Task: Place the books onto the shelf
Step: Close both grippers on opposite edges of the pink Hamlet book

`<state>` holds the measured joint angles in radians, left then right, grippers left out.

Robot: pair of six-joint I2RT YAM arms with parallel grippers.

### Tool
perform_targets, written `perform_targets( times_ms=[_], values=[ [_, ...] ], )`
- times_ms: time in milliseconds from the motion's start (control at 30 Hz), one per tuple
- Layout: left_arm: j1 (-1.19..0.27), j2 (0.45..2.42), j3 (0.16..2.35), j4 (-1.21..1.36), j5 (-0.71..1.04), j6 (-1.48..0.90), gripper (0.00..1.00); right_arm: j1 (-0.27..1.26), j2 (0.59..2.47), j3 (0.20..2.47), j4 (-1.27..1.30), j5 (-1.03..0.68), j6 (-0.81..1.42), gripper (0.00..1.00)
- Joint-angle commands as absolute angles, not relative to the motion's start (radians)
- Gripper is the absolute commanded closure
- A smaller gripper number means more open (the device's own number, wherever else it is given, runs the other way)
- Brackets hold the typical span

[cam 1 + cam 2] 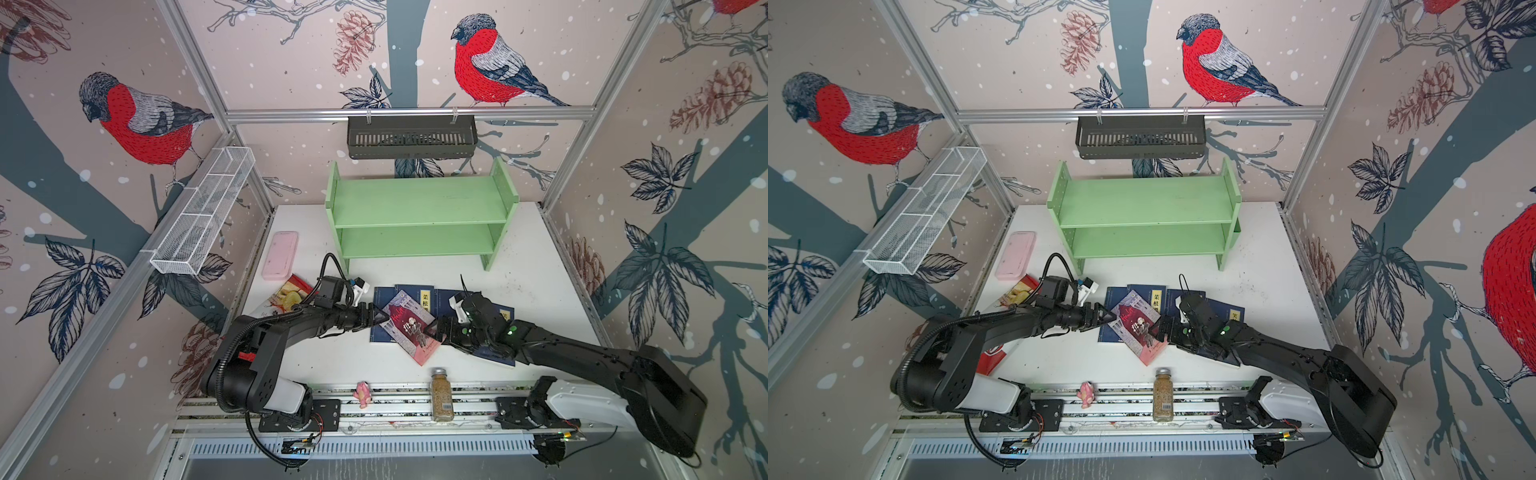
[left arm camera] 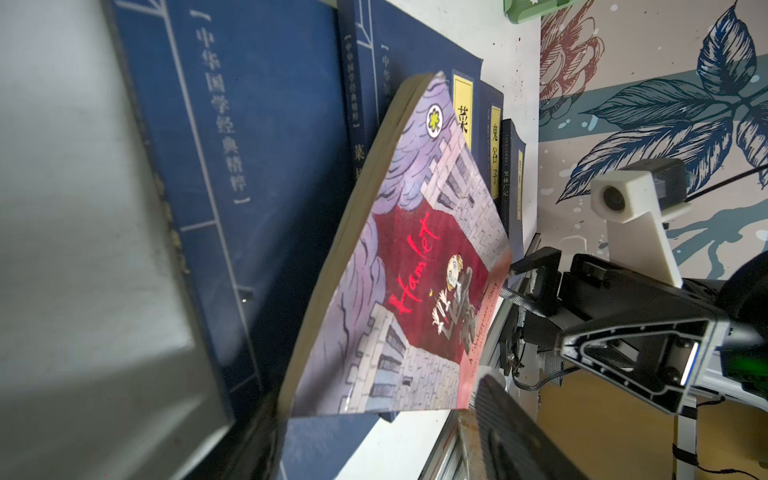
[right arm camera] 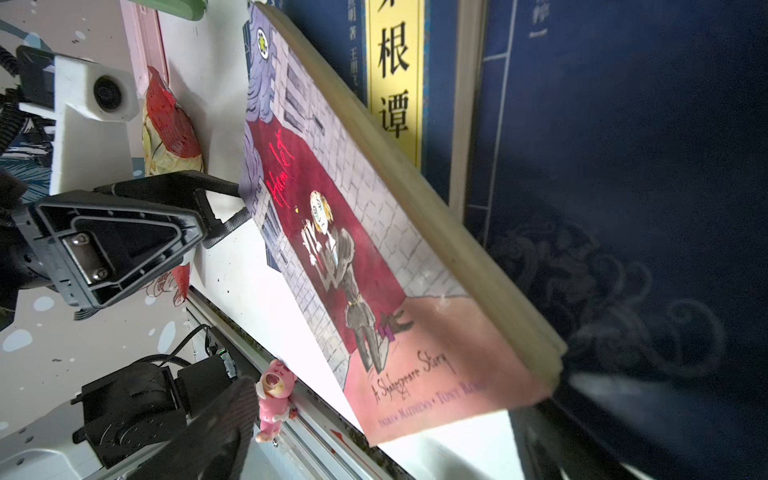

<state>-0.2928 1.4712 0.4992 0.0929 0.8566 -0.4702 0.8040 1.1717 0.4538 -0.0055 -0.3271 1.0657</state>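
**Five books on the surface, two tools at the pink one**

Nearest us, on the front rail, stand one capped glass jar of grains and one small pink figurine. Just behind them we count five books, all on the white surface. Four navy books with yellow labels lie flat in an overlapping row. One pink-red book, titled Hamlet, sits crosswise on top of them. The wrist views show it tilted, with one long edge raised off the navy covers.

Two arms meet at this book. The left tool has its jaws apart around the book's left corner. The right tool has its jaws spread wide at the opposite edge. We cannot tell whether either presses on the cover.

The shelf, one light green rack with two tiers, stands at the back of the surface, well apart from the books. To its left lies one pink slab, and nearer the left arm lies one snack bag. Two baskets hang on the walls: one black slotted basket above the shelf and one white mesh basket on the left.
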Motion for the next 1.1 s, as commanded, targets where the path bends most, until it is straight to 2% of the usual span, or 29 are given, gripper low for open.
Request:
perform_targets(
  times_ms=[0,100,433,533,867,1067],
  values=[
    [-0.294,1.494,0.522,0.098,0.875,-0.453,0.33,0.802,1.159,0.449,-0.026,-0.303,1.054,0.05],
    [-0.294,1.509,0.54,0.101,0.919,-0.431,0.4,0.802,1.152,0.448,-0.051,-0.29,1.051,0.05],
    [-0.294,1.559,0.578,0.052,0.921,-0.396,0.42,0.79,1.185,0.44,-0.057,-0.281,1.054,0.06],
    [-0.294,1.56,0.589,0.053,0.94,-0.362,0.56,0.789,1.189,0.439,-0.043,-0.282,1.054,0.06],
    [-0.295,1.56,0.556,0.142,0.995,-0.369,0.6,0.788,1.227,0.445,-0.003,-0.299,1.048,0.06],
    [-0.294,1.582,0.56,0.198,1.028,-0.393,0.59,0.79,1.226,0.439,0.008,-0.3,1.052,0.06]
  ],
)
